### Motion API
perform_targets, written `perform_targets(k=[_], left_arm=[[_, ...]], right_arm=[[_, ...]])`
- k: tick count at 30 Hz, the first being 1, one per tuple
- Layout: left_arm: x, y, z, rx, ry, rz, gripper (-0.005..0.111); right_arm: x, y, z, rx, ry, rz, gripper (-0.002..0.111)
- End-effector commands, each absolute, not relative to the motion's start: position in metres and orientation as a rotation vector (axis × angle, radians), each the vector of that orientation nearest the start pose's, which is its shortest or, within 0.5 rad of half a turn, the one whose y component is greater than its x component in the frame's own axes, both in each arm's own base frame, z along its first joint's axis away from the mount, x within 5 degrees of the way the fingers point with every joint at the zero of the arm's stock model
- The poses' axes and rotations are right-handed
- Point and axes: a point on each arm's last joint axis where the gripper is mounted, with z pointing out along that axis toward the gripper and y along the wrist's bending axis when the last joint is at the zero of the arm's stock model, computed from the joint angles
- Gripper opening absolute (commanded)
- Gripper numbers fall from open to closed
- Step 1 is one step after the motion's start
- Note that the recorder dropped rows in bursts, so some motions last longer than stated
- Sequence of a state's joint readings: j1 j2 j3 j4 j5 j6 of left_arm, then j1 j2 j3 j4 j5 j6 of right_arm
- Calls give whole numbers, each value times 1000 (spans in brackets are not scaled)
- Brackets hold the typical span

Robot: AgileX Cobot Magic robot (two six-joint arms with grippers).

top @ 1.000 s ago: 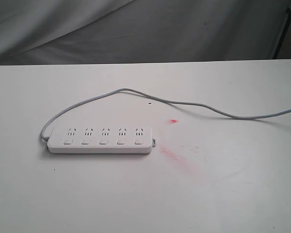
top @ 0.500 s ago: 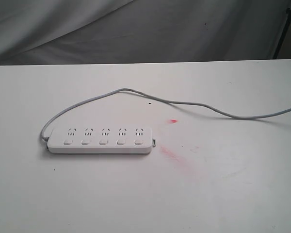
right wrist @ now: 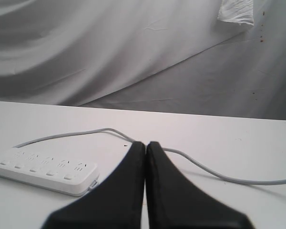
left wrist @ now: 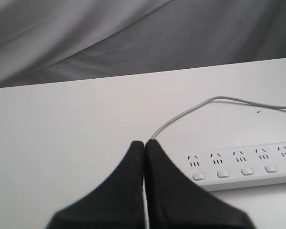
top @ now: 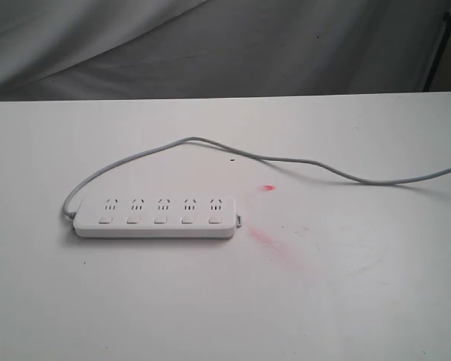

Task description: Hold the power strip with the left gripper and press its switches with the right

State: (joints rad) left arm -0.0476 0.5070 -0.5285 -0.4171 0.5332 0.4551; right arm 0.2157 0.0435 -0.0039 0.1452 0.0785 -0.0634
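Well, we have the power strip (top: 154,218) lying flat at nine o'clock from the middle of the table (top: 361,301), untouched, its cord (top: 286,159) trailing toward three o'clock. Our left gripper (left wrist: 144,143) and right gripper (right wrist: 146,143) are both pinched closed, empty. Unopened, the left cannot clamp it, so pressing the switches (top: 159,220) may just shove it away.
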Motion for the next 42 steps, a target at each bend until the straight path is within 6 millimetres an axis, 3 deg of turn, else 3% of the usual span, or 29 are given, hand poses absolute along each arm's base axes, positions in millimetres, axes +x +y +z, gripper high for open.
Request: perform_targets(k=[1, 5, 10, 17, 22, 27, 32, 36, 42], left_arm=[[100, -25, 310, 270, 1950, -197, 0], [99, -25, 311, 309, 1949, -179, 0], [105, -33, 317, 585, 2033, -156, 0], [158, -46, 329, 944, 2017, -184, 0], [205, -49, 323, 1171, 2029, -227, 0], [250, -36, 302, 1293, 1941, -322, 0], [288, -14, 267, 1421, 1830, -410, 0], [305, -9, 239, 1528, 1784, -456, 0], [325, -12, 192, 1561, 1885, -501, 0]], right_arm=[[58, 13, 204, -119, 1601, 227, 0], [58, 13, 204, -119, 1601, 227, 0], [58, 13, 204, -119, 1601, 227, 0], [58, 13, 204, -119, 1601, 227, 0], [58, 13, 204, -119, 1601, 227, 0], [58, 13, 204, -119, 1601, 227, 0], [58, 13, 204, -119, 1601, 227, 0], [58, 13, 204, -119, 1601, 227, 0], [58, 13, 204, -119, 1601, 227, 0]])
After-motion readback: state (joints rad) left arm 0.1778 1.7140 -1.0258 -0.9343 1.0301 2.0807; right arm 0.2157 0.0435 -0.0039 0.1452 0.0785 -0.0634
